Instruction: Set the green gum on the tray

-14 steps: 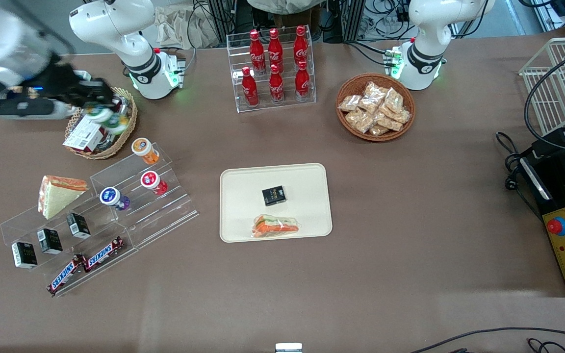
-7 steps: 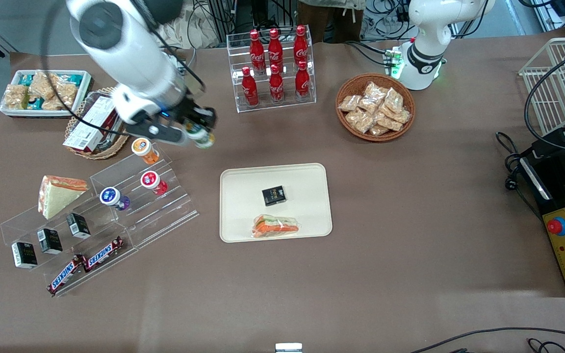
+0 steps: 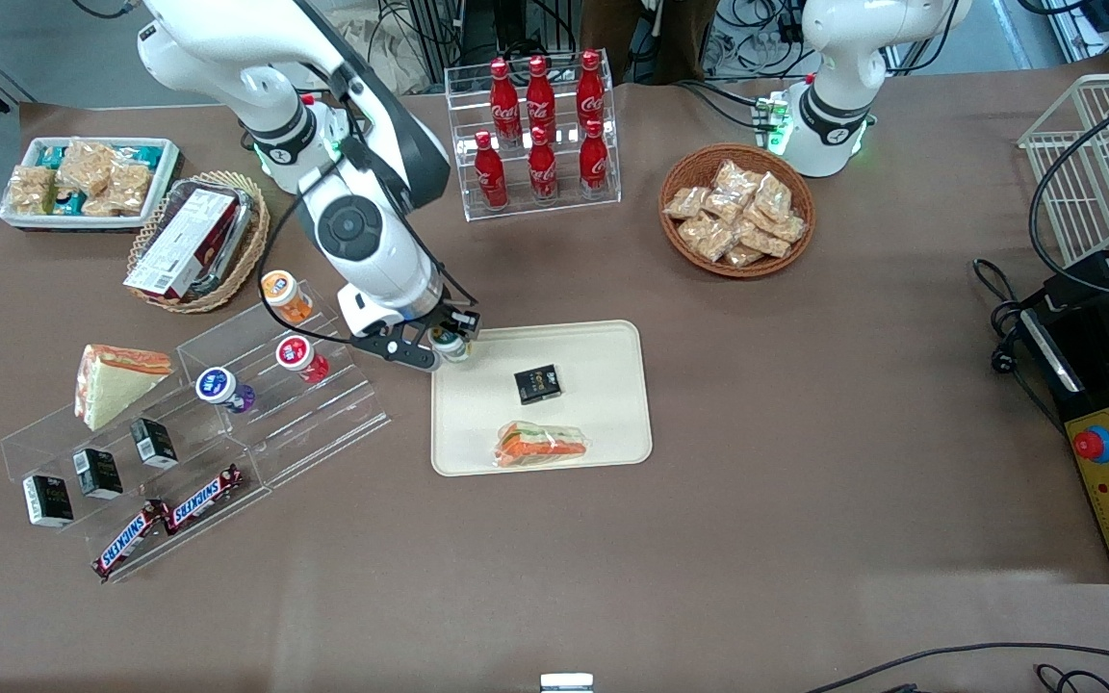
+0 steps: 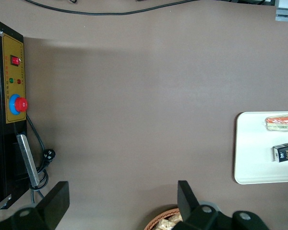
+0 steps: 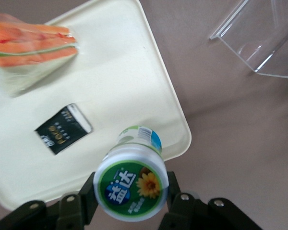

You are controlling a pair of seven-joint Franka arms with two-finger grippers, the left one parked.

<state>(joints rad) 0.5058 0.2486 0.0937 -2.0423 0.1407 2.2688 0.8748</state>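
Green gum point(image 5: 132, 184) pinched in gripper point(image 3: 450, 344), hanging upright just over tray point(image 3: 612, 423) corner nearest working arm; tray centre lies toward parked arm.

**Three views, one shared tray**

The whole tabletop point(image 3: 709, 539) is seen from high at the front, looking steeply down, with both arm bases at the edge farthest from the camera. The right wrist view is taken close above one corner of the tray point(image 5: 134, 57), looking down past the gripper point(image 5: 130, 203) and the green gum point(image 5: 131, 182) held in it. The left wrist view is taken from higher, straight down on bare tabletop and the control box point(image 4: 7, 110). The tray point(image 3: 603, 337), black packet point(image 3: 537, 383) and wrapped sandwich point(image 3: 543, 445) are shared by all three views.
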